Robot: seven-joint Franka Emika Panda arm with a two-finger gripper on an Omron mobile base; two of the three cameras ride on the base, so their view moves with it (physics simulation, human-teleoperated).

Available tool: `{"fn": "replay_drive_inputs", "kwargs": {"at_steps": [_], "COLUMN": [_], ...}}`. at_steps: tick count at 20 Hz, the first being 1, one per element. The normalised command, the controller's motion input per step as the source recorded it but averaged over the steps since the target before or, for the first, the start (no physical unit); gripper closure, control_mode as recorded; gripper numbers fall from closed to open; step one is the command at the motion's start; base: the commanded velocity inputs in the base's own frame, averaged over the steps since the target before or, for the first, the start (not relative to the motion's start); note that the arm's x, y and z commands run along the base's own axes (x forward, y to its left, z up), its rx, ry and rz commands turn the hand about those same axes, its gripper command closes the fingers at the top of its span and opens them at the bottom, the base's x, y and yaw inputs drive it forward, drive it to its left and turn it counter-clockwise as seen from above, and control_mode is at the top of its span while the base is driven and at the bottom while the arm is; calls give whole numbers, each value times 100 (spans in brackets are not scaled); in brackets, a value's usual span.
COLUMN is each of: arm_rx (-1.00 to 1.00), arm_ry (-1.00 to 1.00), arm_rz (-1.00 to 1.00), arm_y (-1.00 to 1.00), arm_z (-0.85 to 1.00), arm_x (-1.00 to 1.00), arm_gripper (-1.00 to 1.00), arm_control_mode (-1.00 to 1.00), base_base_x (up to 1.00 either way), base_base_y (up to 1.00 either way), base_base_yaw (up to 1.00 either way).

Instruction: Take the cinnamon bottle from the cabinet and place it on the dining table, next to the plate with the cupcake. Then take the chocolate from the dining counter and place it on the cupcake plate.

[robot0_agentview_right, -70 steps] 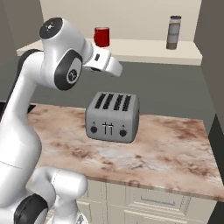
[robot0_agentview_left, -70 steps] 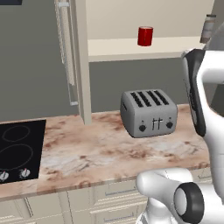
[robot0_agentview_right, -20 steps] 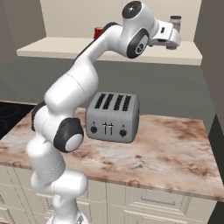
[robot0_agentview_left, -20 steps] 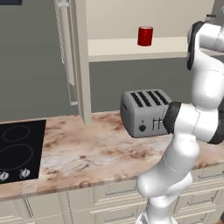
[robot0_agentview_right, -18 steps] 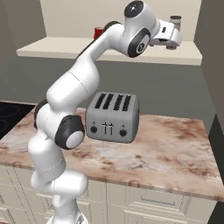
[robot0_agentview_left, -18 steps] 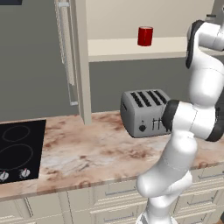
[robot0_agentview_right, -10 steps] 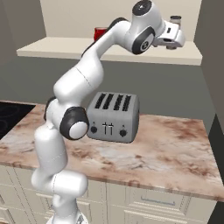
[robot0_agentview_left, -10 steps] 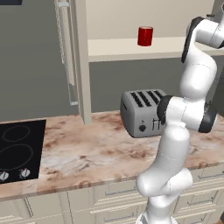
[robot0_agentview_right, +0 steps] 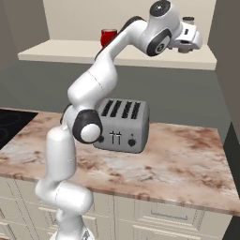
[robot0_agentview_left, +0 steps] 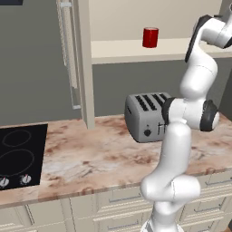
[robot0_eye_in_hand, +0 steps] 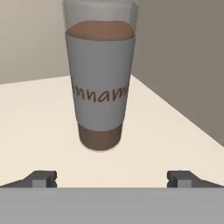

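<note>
Gripper (robot0_eye_in_hand: 111, 178) jaws stand spread wide and hold nothing, with the cinnamon bottle (robot0_eye_in_hand: 100, 81) upright just ahead of them, centred between the two fingertips (robot0_eye_in_hand: 43, 178) in the hand view. The bottle stands on the pale shelf (robot0_eye_in_hand: 39, 127) of the cabinet (robot0_agentview_left: 84, 63), near the shelf's right end and close to the side wall.

Risks, as I judge them: the bottle is tall and slim, so a fingertip that meets it before the jaws close could tip it over or push it back toward the wall. Closing too low or off-centre might let it pivot in the grasp. The wall beside it leaves little room for the outer finger.

By size, I count one cabinet with one shelf, one marble counter (robot0_agentview_left: 99, 154), one toaster (robot0_agentview_right: 122, 124), one cinnamon bottle and one red mug (robot0_agentview_left: 150, 37), which stands well apart from the bottle further along the shelf.
</note>
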Motion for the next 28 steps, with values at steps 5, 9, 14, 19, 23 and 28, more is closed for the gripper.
{"fn": "replay_drive_inputs", "kwargs": {"at_steps": [5, 9, 14, 19, 23, 28], "arm_rx": [0, 0, 0, 0, 0, 1], "arm_ry": [0, 0, 0, 0, 1, 5], "arm_rz": [4, 1, 0, 0, 0, 0], "arm_y": [-3, -12, -10, -5, -9, -3], "arm_z": [-1, 0, 0, 1, 11, 19], "arm_x": [29, 29, 30, 29, 29, 22], "arm_gripper": [-100, -100, -100, -100, -100, 100], "arm_control_mode": [-100, -100, -100, -100, -100, -100], "base_base_x": [0, 0, 0, 0, 0, 0], "base_base_y": [0, 0, 0, 0, 0, 0], "base_base_yaw": [0, 0, 0, 0, 0, 0]}}
